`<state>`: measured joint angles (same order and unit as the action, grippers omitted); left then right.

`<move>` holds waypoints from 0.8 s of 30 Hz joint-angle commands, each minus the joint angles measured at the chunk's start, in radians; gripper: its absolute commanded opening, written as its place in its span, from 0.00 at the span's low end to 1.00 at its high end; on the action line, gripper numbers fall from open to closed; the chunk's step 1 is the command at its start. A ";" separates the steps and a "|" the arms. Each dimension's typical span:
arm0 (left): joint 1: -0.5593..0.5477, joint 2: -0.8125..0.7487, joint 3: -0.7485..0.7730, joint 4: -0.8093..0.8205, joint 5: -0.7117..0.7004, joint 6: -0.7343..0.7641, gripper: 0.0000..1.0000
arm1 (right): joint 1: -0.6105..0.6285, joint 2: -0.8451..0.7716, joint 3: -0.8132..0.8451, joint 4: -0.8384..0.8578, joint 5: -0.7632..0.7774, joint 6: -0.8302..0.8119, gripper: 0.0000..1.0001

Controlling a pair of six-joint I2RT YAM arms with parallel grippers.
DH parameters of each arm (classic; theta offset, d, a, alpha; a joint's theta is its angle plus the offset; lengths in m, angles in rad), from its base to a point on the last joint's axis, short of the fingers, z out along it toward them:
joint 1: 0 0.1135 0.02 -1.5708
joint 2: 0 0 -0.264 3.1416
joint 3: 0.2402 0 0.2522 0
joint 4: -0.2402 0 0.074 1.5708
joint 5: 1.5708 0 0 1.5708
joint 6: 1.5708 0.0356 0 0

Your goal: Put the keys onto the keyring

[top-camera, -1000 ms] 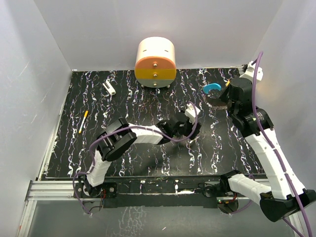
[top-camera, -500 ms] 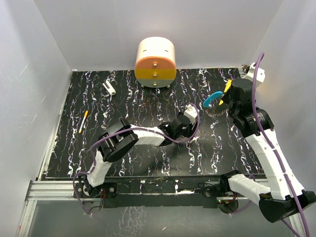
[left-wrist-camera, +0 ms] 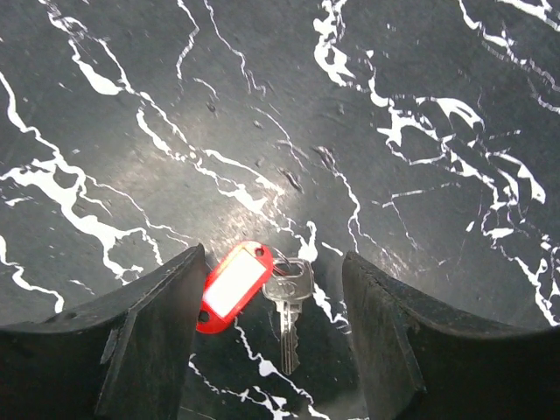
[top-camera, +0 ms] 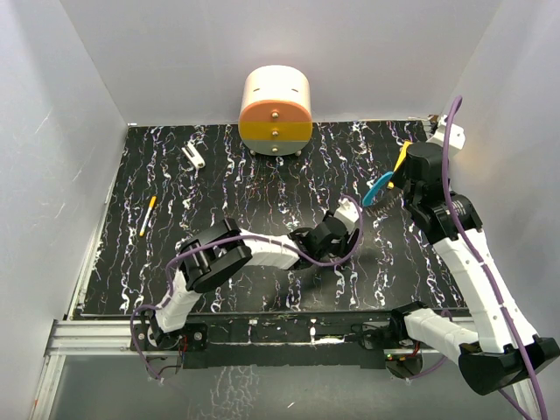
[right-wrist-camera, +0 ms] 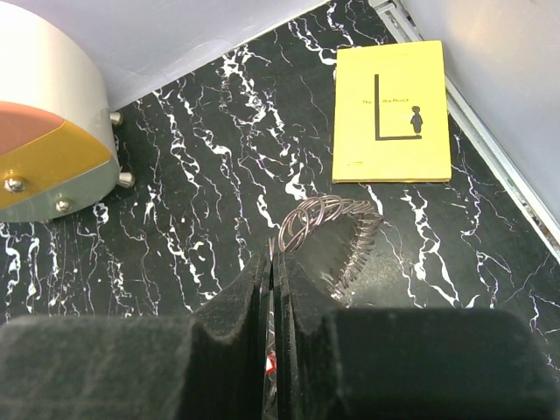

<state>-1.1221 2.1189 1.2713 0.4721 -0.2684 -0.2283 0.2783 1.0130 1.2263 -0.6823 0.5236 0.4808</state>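
Top external view: a black worktop [top-camera: 254,188] veined with white fills the floor of a white-walled enclosure. The two white-and-black arms reach in from its near edge. The left arm [top-camera: 262,249] bends across to the middle, and the right arm [top-camera: 477,262] rises along the right side toward the far corner.

A cream drum-shaped container [top-camera: 276,109] with an orange-and-yellow front face stands at the back centre, against the wall.

The right wrist view shows a flat yellow rectangular book [right-wrist-camera: 392,114] printed with a black mark, lying near the worktop's right rail. In front of it is the right end effector [right-wrist-camera: 272,262], its fingers pressed together on a thin edge of the oval keyring [top-camera: 378,188]. The keyring's smooth blue band shows from above, just left of the wrist. Its ribbed wire coil [right-wrist-camera: 328,232] arcs out from the fingertips, between them and the book. I cannot tell whether the coil touches the surface.

In the left wrist view, the left end effector [left-wrist-camera: 273,262] is low over the worktop with its fingers apart. Between them lies the small silver metal key [left-wrist-camera: 287,315], flat on the worktop. It is joined at its head to a red oblong plastic tag [left-wrist-camera: 232,286] with a white insert. The tag's lower end is just beside the left finger [left-wrist-camera: 149,332].

A slim yellow pen [top-camera: 147,215] lies toward the left edge. A small white clip-like piece [top-camera: 194,156] lies near the back left.
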 commanded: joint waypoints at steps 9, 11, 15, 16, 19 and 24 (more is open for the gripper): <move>-0.010 0.046 0.029 0.078 -0.068 0.039 0.56 | -0.010 -0.053 -0.010 0.066 0.003 0.007 0.08; -0.010 0.044 0.026 0.083 -0.077 0.046 0.54 | -0.010 -0.055 -0.015 0.067 0.002 0.008 0.08; -0.008 0.039 0.027 0.086 -0.084 0.059 0.52 | -0.011 -0.053 -0.016 0.068 0.001 0.008 0.08; -0.009 0.035 0.030 0.083 -0.084 0.058 0.51 | -0.010 -0.052 -0.017 0.069 -0.002 0.008 0.08; -0.008 0.037 0.034 0.100 -0.078 0.064 0.48 | -0.012 -0.052 -0.025 0.082 -0.006 0.007 0.08; 0.001 0.050 0.031 0.127 -0.070 0.081 0.33 | -0.012 -0.045 -0.030 0.085 -0.014 0.008 0.08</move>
<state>-1.1328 2.1704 1.2766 0.5556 -0.3305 -0.1673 0.2726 0.9813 1.1927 -0.6785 0.5079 0.4812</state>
